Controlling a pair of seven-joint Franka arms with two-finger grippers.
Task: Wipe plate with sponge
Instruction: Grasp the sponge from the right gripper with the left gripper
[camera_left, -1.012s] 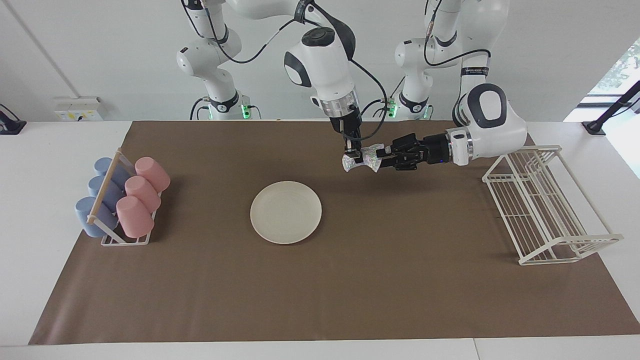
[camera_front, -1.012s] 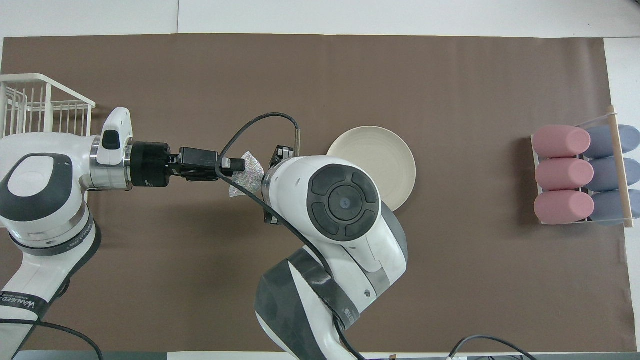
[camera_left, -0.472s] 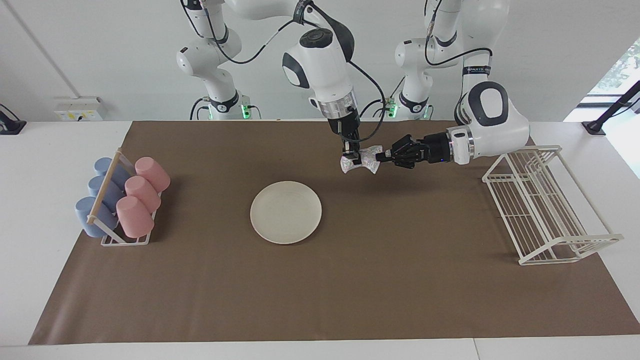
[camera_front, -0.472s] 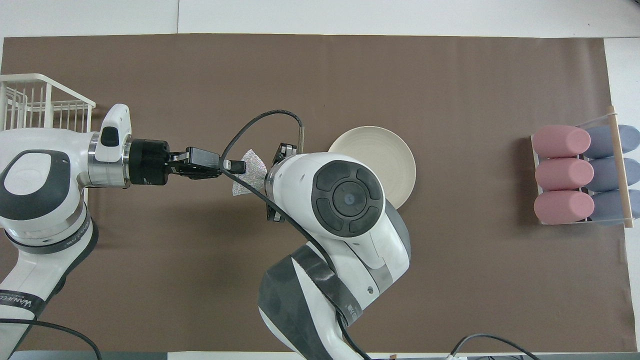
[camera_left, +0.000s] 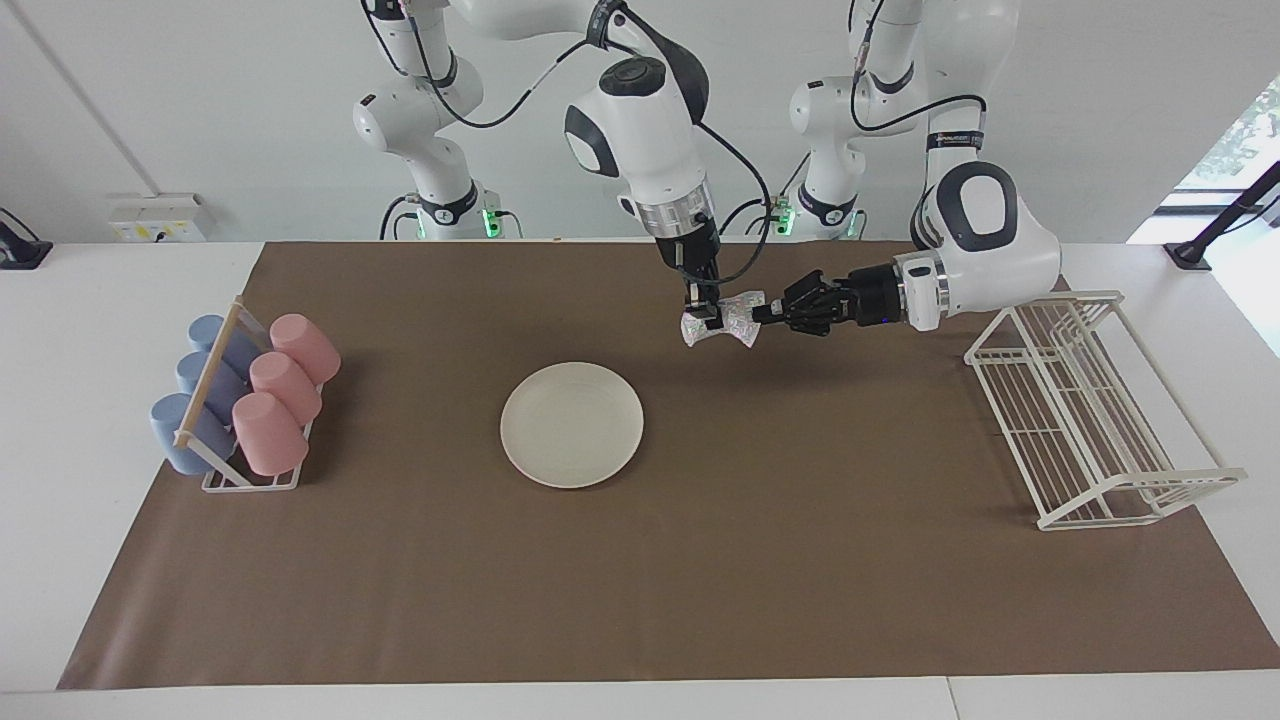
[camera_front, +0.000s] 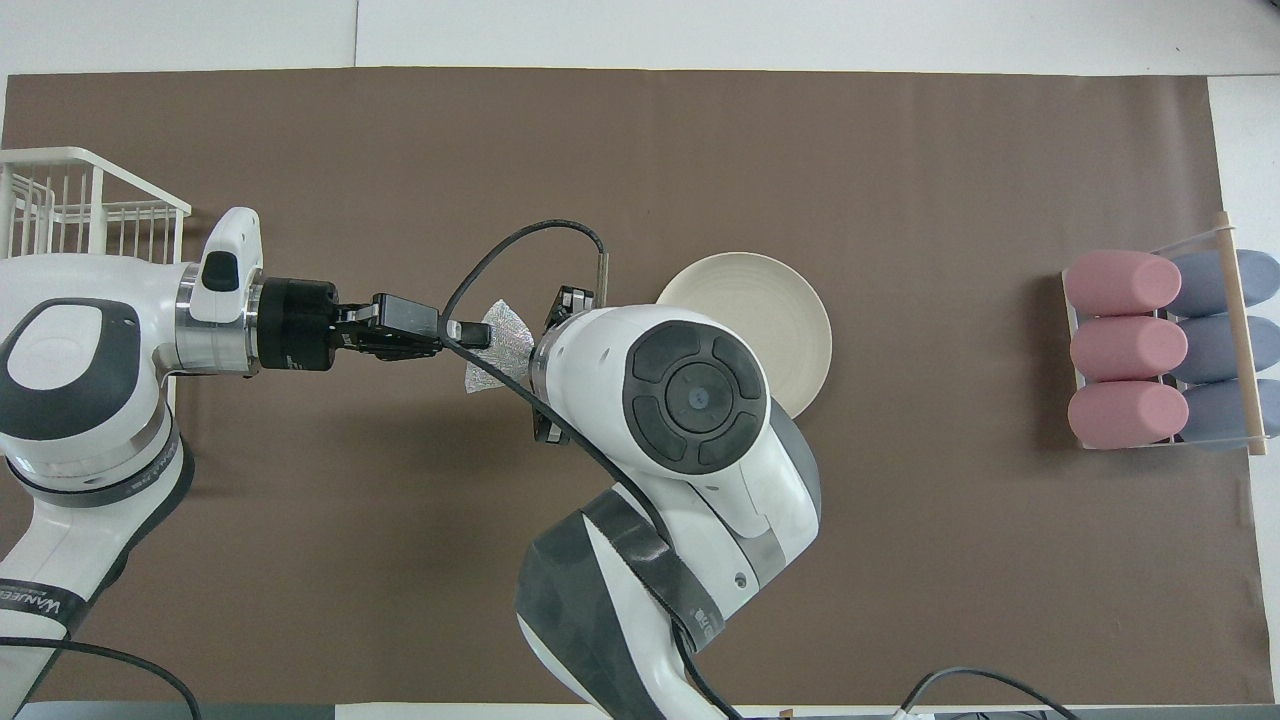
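The cream-white plate (camera_left: 572, 425) lies flat on the brown mat near the table's middle; in the overhead view (camera_front: 770, 300) my right arm covers part of it. The glittery sponge (camera_left: 738, 320) hangs in the air over bare mat, beside the plate toward the left arm's end. My right gripper (camera_left: 705, 326) points straight down and is shut on the sponge's pinched middle; in the overhead view its own arm hides it. My left gripper (camera_left: 763, 315) reaches in level from the wire rack's side, its tips at the sponge's edge (camera_front: 505, 340).
A small rack of pink and blue cups (camera_left: 250, 400) lying on their sides stands at the right arm's end (camera_front: 1165, 350). A white wire dish rack (camera_left: 1090, 410) stands at the left arm's end (camera_front: 60, 215). The brown mat (camera_left: 700, 580) covers the table.
My left gripper has closed at the sponge's edge. The right gripper and sponge have shifted only slightly. The plate has not moved.
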